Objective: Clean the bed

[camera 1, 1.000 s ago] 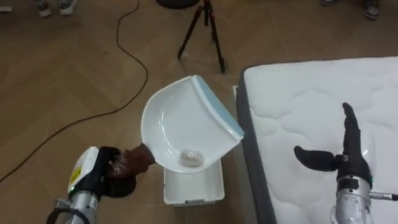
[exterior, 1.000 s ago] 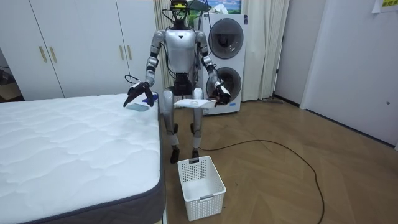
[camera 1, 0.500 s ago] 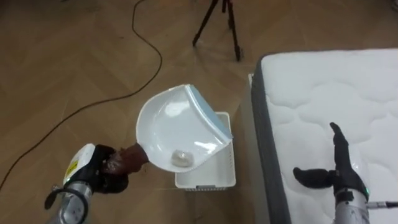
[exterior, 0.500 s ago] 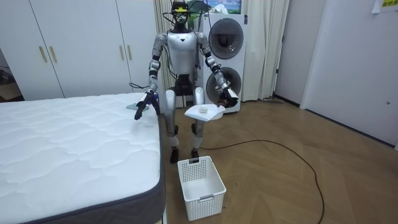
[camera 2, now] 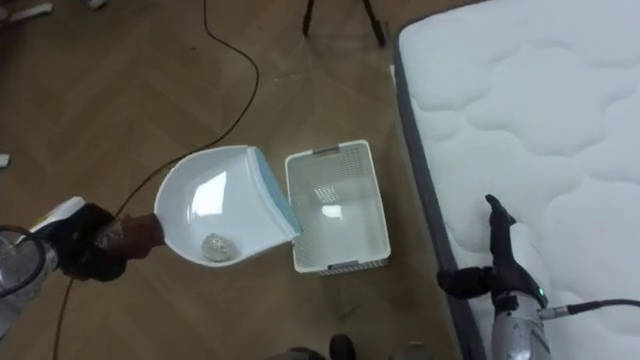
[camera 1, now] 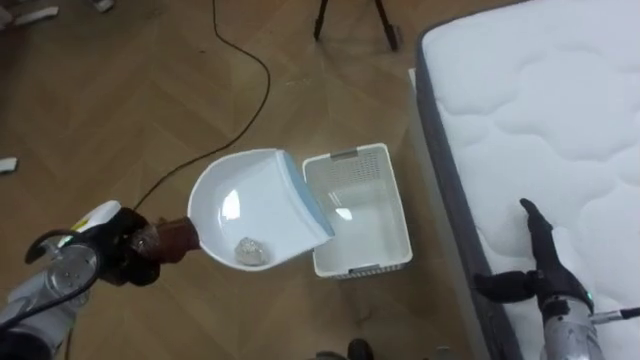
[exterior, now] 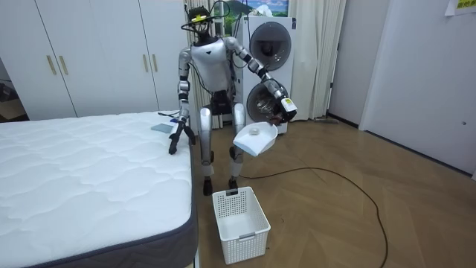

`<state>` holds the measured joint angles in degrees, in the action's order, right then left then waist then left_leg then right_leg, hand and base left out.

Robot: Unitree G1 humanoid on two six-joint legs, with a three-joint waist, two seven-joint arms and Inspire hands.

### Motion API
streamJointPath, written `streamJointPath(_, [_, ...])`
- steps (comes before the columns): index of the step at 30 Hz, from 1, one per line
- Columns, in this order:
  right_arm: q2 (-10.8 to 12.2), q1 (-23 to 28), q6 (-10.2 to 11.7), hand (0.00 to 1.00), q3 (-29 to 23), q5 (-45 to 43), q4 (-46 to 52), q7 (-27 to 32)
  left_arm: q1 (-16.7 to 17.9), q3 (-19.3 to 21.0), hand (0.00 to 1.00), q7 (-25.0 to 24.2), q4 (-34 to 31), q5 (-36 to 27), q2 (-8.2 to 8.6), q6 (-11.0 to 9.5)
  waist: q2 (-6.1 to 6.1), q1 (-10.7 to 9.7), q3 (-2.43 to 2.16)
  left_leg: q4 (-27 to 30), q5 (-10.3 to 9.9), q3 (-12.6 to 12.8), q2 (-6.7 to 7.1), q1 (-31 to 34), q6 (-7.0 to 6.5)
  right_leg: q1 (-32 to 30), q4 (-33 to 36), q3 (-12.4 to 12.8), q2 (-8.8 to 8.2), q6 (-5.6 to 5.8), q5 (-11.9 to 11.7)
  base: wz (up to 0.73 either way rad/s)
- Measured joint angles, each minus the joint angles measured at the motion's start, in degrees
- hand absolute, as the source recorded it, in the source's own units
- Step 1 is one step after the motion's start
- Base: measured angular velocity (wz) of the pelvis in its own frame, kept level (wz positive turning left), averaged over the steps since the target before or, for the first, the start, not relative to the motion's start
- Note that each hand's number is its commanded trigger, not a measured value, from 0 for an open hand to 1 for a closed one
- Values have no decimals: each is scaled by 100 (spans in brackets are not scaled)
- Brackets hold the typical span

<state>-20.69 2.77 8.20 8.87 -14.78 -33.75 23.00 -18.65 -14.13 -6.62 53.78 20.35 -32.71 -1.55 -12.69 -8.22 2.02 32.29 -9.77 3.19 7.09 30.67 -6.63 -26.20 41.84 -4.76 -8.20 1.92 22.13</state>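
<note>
Left hand (camera 1: pixel 112 250) curled round the dustpan (camera 1: pixel 250 200) handle. Paper wad (camera 1: pixel 247 251) lies in the pan, just beside the basket (camera 1: pixel 375 225). Right hand (camera 1: pixel 540 275) open, empty, at the mattress (camera 1: pixel 560 110) edge. Bring the lip well over the basket, then tip slowly (wad may drop short).

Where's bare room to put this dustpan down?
Bare floor left of the cable, and the mattress top beyond the right hand. Tight: the strip between basket and mattress, and by the tripod legs. Left hand holds the dustpan.
</note>
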Motion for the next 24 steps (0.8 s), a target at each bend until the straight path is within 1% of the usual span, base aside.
streamJointPath(1, [-15, 1, 15, 0, 0, -30, 8, 0, -17, -18, 100, -48, 10, -6, -8, 28, -39, -42, 2, -7, 0, 22, -3, -10, 0, 4, 1, 1, -7, 0, 5, 3])
streamJointPath(2, [-26, -14, 53, 0, -2, -87, 31, 6, -67, -77, 100, -138, 37, -11, -44, 69, -107, -110, 9, -57, 10, 161, -26, -33, -19, -13, 31, 6, -51, 1, 26, 0])
streamJointPath(3, [-25, -55, 51, 0, 3, -139, 44, 11, -186, -252, 100, -221, 160, -16, -118, 101, -145, -166, 12, -92, 17, 286, -23, -43, -35, -69, 115, 53, -94, 15, 65, 0])
streamJointPath(4, [-23, -96, 47, 0, 13, -143, 43, 7, -235, -327, 100, -273, 214, -18, -165, 121, -158, -190, 12, -103, 18, 334, -17, -43, -40, -107, 163, 113, -97, 29, 83, -12])
streamJointPath(5, [-20, -155, 46, 0, 55, -162, 43, -5, -272, -466, 100, -328, 316, -19, -267, 155, -203, -279, 13, -114, 14, 406, -4, -42, -47, -171, 234, 172, -131, 24, 112, -14])
streamJointPath(6, [-23, -201, 47, 0, 59, -167, 94, -25, -358, -608, 100, -424, 441, -19, -318, 238, -292, -367, 30, -117, 11, 434, -1, -42, -52, -187, 258, 189, -139, 25, 123, -11])
streamJointPath(7, [-21, -200, 58, 0, 67, -177, 127, -46, -409, -701, 100, -525, 489, -13, -397, 296, -375, -456, 57, -131, 11, 468, 1, -47, -53, -212, 287, 238, -132, 32, 134, -7])
streamJointPath(8, [-21, -215, 57, 0, 66, -186, 147, -59, -428, -737, 100, -554, 532, -14, -432, 305, -412, -478, 56, -148, 13, 490, 2, -48, -53, -236, 297, 276, -125, 36, 137, -13])
streamJointPath(9, [-26, -225, 49, 0, 66, -197, 276, -80, -441, -772, 100, -608, 575, -13, -507, 319, -492, -526, 56, -189, 22, 544, 2, -47, -54, -285, 317, 332, -122, 40, 143, -13])
streamJointPath(10, [-26, -220, 48, 0, 66, -198, 339, -85, -462, -786, 100, -651, 609, -4, -539, 343, -538, -558, 56, -205, 24, 561, 2, -49, -53, -296, 321, 347, -123, 41, 147, -17])
streamJointPath(11, [-16, -217, 50, 0, 73, -234, 369, -114, -538, -865, 100, -721, 705, 23, -604, 408, -569, -582, 52, -269, 30, 627, 10, -113, -46, -296, 341, 417, -128, 39, 166, -20])
streamJointPath(13, [-28, -221, 43, 0, 109, -334, 442, -200, -667, -881, 100, -836, 845, 63, -771, 470, -578, -639, 53, -342, 34, 759, 33, -221, -37, -298, 419, 539, -142, 36, 224, -18])
streamJointPath(14, [-43, -213, 43, 0, 116, -361, 475, -210, -707, -920, 100, -863, 854, 65, -831, 495, -587, -657, 56, -370, 40, 773, 44, -234, -29, -308, 431, 570, -143, 41, 237, -9])
streamJointPath(16, [-134, -188, 45, 0, 129, -373, 634, -259, -883, -1154, 100, -925, 893, 65, -1083, 578, -641, -672, 55, -436, 47, 860, 52, -244, -23, -387, 470, 668, -142, 37, 247, -13])
streamJointPath(17, [-164, -174, 45, 0, 128, -371, 672, -257, -925, -1201, 100, -929, 899, 72, -1126, 613, -665, -679, 53, -447, 47, 872, 52, -249, -23, -390, 467, 677, -142, 37, 247, -13])
streamJointPath(19, [-186, -168, 43, 0, 126, -379, 736, -247, -1033, -1312, 100, -941, 908, 254, -1290, 657, -705, -704, 58, -486, 46, 956, 41, -288, -24, -385, 465, 719, -142, 29, 255, -9])
streamJointPath(21, [-182, -167, 45, 0, 131, -400, 736, -239, -1066, -1315, 100, -939, 909, 490, -1366, 662, -703, -709, 60, -522, 46, 998, 43, -333, -23, -374, 467, 759, -141, 25, 263, -10])
streamJointPath(22, [-174, -166, 47, 0, 131, -401, 736, -204, -1076, -1315, 100, -937, 910, 564, -1386, 696, -706, -713, 61, -521, 45, 1021, 41, -346, -23, -375, 474, 774, -141, 22, 269, -8])
streamJointPath(24, [-173, -167, 48, 0, 131, -404, 747, -185, -1102, -1315, 100, -936, 910, 665, -1388, 745, -715, -713, 74, -513, 45, 1036, 35, -345, -22, -381, 475, 775, -139, 21, 270, 0])
